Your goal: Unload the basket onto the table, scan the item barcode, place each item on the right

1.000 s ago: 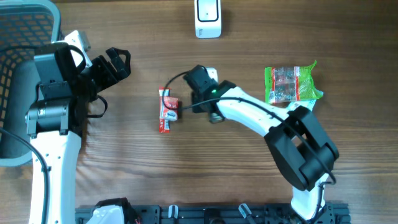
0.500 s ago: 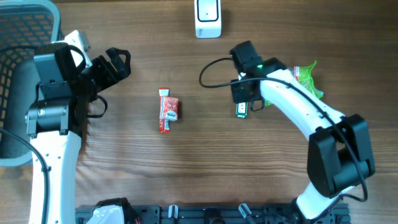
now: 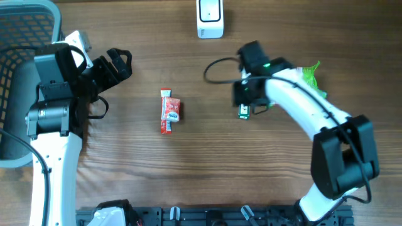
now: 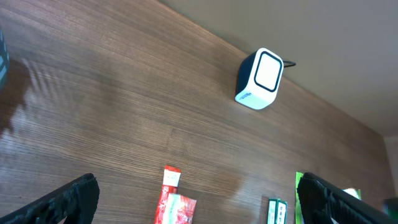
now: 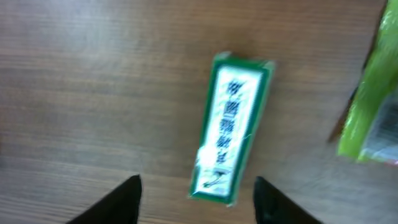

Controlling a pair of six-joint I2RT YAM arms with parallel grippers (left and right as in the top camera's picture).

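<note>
The right end effector [image 5: 196, 202] hangs over the table [image 3: 188, 169] with its two fingers [image 5: 127, 199] apart. Between them lies a small green box [image 5: 230, 146], flat on the wood, label up. There is a gap of bare table on either side of it, so nothing is clamped. From above, the right end effector [image 3: 245, 100] sits right over the upper end of the green box [image 3: 244, 112], and the white arm runs back from there to the near right edge of the table.

Just to the right of the box is a bright green snack bag [image 5: 373, 106], mostly covered by the arm in the overhead view. Beyond the box, at the far edge of the table, the white barcode scanner [image 3: 210, 19] stands well apart from it.

To the left, mid-table, a red sachet [image 3: 169, 111] lies on top of a narrow red packet, with the scanner [image 4: 261, 78] beyond it.

Farther left, the left end effector [image 3: 116, 66] is held clear of everything. Its fingers [image 4: 68, 199] are spread wide and hold nothing.
</note>
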